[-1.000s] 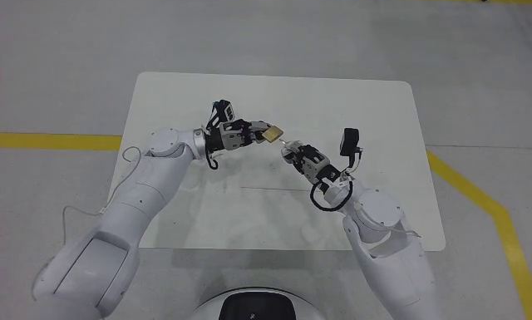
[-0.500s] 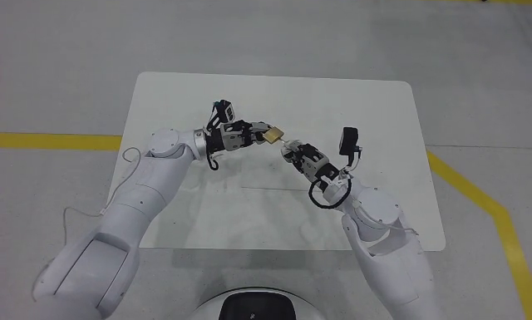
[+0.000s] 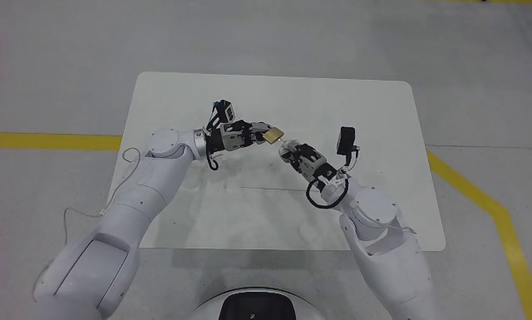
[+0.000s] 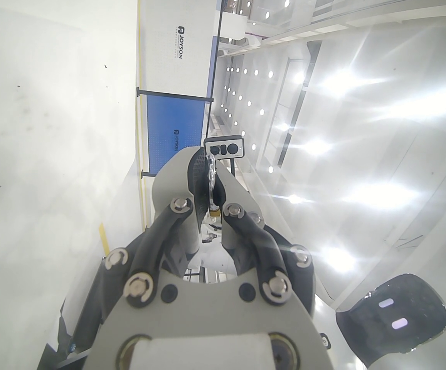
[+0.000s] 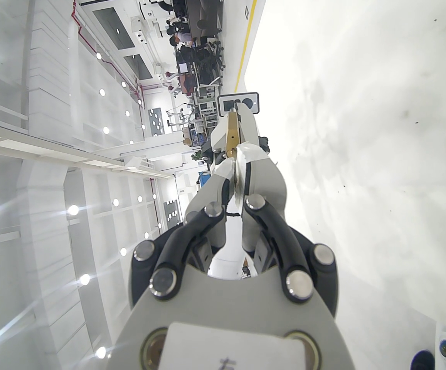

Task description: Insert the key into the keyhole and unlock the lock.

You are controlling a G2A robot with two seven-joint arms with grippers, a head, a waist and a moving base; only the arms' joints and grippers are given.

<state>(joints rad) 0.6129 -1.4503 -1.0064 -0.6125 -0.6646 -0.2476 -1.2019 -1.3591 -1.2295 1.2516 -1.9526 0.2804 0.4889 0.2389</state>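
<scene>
A brass padlock [image 3: 273, 135] hangs above the white table [image 3: 357, 104], and my left gripper [image 3: 259, 131] is shut on it. In the left wrist view a silvery metal part and a bit of brass [image 4: 215, 212] show between the shut fingers [image 4: 184, 179]. My right gripper [image 3: 288, 150] is shut on the silver key [image 5: 239, 179] just beside the lock. In the right wrist view the key's tip meets the end of the brass lock [image 5: 232, 132]. How deep the key sits is hidden. Both grippers are level and face each other tip to tip.
Both arms stretch over the middle of the table; its front edge [image 3: 249, 247] lies under the forearms. A yellow floor line [image 3: 50, 141] runs past both sides of the table.
The right arm has crept slightly toward the lock with the key. The left arm and the lock have stayed put.
</scene>
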